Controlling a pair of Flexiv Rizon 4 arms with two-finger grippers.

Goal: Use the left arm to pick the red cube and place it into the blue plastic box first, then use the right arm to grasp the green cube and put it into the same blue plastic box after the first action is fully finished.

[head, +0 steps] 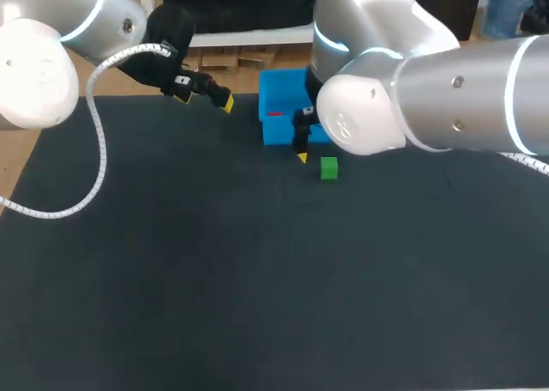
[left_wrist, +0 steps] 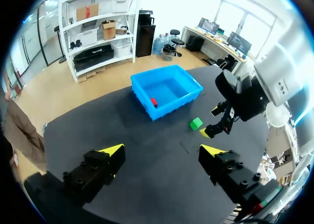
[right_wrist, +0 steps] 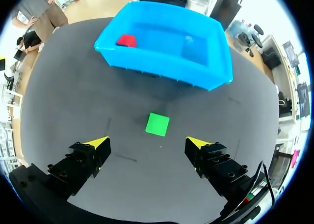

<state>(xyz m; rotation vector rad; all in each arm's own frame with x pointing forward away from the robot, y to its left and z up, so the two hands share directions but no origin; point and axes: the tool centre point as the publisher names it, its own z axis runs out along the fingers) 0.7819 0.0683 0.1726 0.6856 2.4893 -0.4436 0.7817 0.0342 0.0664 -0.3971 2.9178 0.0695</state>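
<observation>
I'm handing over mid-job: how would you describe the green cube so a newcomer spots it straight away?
Find the blue plastic box at the far middle of the black table. On the table just outside the box's near wall, ahead of the open right claw, sits the green cube. Its only lookalike, the red cube, lies inside the box.

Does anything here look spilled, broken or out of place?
Nothing stands out. The red cube lies inside the blue box, and the green cube sits flat on the table just outside it, ahead of the open right gripper. Nothing looks spilled or damaged.
</observation>
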